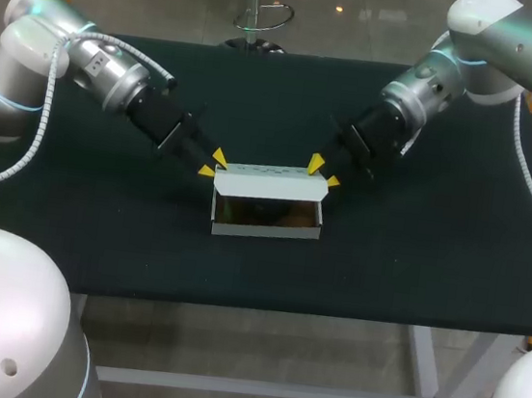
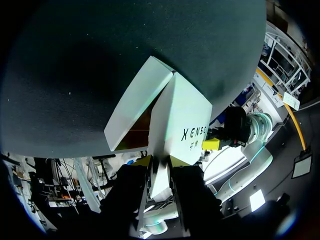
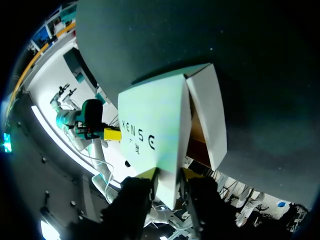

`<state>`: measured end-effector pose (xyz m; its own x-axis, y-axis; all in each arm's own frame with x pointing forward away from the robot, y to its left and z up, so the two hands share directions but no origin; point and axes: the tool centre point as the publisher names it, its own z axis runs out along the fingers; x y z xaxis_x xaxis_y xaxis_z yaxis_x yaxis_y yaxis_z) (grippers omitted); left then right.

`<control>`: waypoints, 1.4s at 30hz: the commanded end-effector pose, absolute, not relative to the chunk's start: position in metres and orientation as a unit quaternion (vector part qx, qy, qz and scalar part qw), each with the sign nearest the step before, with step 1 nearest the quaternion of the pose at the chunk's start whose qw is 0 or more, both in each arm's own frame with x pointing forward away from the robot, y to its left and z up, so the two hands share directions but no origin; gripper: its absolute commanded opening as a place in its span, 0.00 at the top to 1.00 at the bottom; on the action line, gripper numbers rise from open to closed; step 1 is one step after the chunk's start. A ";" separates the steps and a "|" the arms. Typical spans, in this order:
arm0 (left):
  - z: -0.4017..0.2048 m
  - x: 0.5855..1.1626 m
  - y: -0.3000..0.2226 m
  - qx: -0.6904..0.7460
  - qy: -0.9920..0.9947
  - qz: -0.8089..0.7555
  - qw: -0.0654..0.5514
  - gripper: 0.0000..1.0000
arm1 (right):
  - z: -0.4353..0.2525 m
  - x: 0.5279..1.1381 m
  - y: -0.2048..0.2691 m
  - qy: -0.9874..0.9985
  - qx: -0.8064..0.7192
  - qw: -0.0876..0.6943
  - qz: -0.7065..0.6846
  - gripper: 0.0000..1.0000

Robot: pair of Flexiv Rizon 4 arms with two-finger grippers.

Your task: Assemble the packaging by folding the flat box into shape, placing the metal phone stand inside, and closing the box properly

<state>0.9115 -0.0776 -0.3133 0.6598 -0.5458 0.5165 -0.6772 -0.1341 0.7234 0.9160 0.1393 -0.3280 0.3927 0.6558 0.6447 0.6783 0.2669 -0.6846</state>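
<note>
A white cardboard box (image 1: 266, 226) sits at the middle of the table, its brown inside showing. Its lid flap (image 1: 270, 182) stands over the back wall. Something dark (image 1: 262, 212) lies inside; I cannot tell what it is. My left gripper (image 1: 212, 162) is shut on the flap's left end, and in the left wrist view the flap (image 2: 177, 115) runs between the left gripper's (image 2: 160, 162) yellow tips. My right gripper (image 1: 323, 170) is part open around the flap's right end. The right wrist view shows the flap (image 3: 155, 120) between the right gripper's tips.
The dark cloth table (image 1: 404, 264) lies bare around the box, with its front edge a short way in front of the box. Both arms slant in from the back corners and reach opposite ends of the box.
</note>
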 end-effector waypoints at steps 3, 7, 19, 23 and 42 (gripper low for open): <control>-0.318 0.909 -0.081 0.750 -0.407 0.067 0.518 0.80 | -0.333 0.919 0.140 -0.552 -0.594 0.585 -0.001 0.68; -0.320 0.907 -0.082 0.748 -0.409 0.069 0.519 0.80 | -0.335 0.918 0.140 -0.553 -0.594 0.584 -0.001 0.68; -0.326 0.900 -0.081 0.746 -0.413 0.078 0.517 0.79 | -0.339 0.911 0.139 -0.563 -0.592 0.576 0.000 0.64; -0.328 0.898 -0.081 0.747 -0.414 0.080 0.514 0.78 | -0.339 0.910 0.138 -0.568 -0.590 0.574 0.000 0.63; -0.330 0.891 -0.072 0.755 -0.427 0.086 0.491 0.72 | -0.343 0.910 0.138 -0.589 -0.583 0.560 -0.002 0.60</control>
<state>0.8946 -0.0741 -0.3330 0.6201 -0.5593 0.5502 -0.7263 -0.1441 0.6721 0.9076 0.1371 -0.3431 0.3098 0.6831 0.6614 0.6914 0.3156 -0.6498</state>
